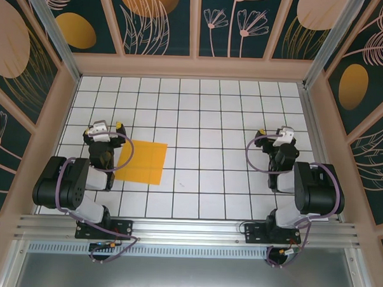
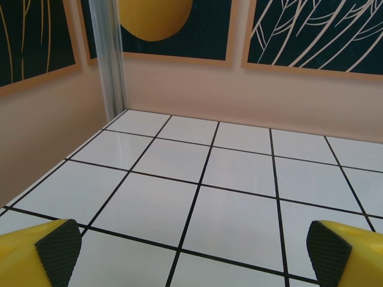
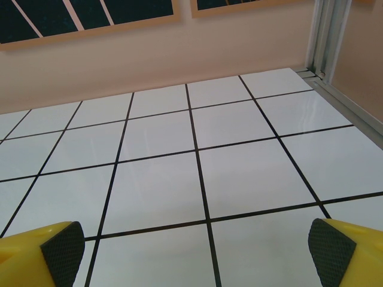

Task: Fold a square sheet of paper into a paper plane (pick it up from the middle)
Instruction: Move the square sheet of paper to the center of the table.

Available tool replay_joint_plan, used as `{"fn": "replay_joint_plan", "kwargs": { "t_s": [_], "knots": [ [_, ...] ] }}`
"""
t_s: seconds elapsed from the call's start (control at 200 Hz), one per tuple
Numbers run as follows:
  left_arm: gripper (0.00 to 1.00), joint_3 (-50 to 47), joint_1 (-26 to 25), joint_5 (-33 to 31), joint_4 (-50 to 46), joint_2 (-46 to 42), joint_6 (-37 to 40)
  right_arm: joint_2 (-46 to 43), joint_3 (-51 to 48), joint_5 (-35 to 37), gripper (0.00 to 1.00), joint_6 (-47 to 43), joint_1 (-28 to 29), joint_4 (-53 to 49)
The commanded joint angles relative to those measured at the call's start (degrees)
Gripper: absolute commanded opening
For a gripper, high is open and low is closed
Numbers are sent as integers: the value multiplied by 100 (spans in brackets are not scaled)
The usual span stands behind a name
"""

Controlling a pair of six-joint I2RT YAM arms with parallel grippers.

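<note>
The left gripper [image 2: 194,254] and right gripper [image 3: 194,254] have jaws fully spread and empty; the wrist views cut the fingers off at their pads. The paper [image 1: 143,162] lies flat on the table [image 1: 205,112] beside the left arm [image 1: 62,182], which hides part of its left edge.

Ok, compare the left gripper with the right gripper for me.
The left gripper sits just beside the square sheet of paper, at its left edge; the right gripper is far off to the sheet's right. The left gripper's camera faces the left rear corner post, the right gripper's the right rear corner post. Both are open and empty, above white tiles.
</note>
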Motion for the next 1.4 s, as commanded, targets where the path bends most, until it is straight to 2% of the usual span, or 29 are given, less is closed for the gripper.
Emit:
{"fn": "replay_joint_plan", "kwargs": {
  "t_s": [0.0,0.135,0.29,0.41,0.515,0.59,0.66,0.776,0.946,1.091,1.276,1.391],
  "knots": [
    [98,-232,40,-221,573,-98,-97,-257,245,72,99,-96,75,-362],
    [98,-239,40,-388,130,-591,-152,-1000,890,443,99,-220,319,-1964],
    [98,99,40,-502,-1006,-1226,-175,-1644,1735,851,99,362,684,-3718],
    [99,444,40,-685,-1988,-1707,-585,-1588,2617,1023,99,1232,1042,-5203],
    [98,862,40,-499,-2921,-1947,-1147,-1351,3021,737,99,1410,1619,-5644],
    [99,1434,40,-412,-3964,-1974,-1756,-1051,3383,759,99,1488,2168,-6003],
    [99,1901,40,-121,-4749,-1908,-1955,-620,3748,856,99,1544,2719,-6348],
    [99,2305,40,191,-5335,-1866,-2333,194,4464,1076,98,1527,3644,-6839],
    [98,2879,40,350,-6172,-1860,-2404,1508,5595,1412,94,1268,4720,-7508],
    [99,3223,40,313,-6776,-1832,-2284,2373,6450,1559,93,1208,5361,-7850],
    [99,3283,40,273,-6970,-1831,-2241,3202,7274,1533,93,1059,5936,-8255],
    [99,3288,40,152,-7008,-1829,-2197,3595,7597,1257,91,437,6224,-8614]
  ]
}}
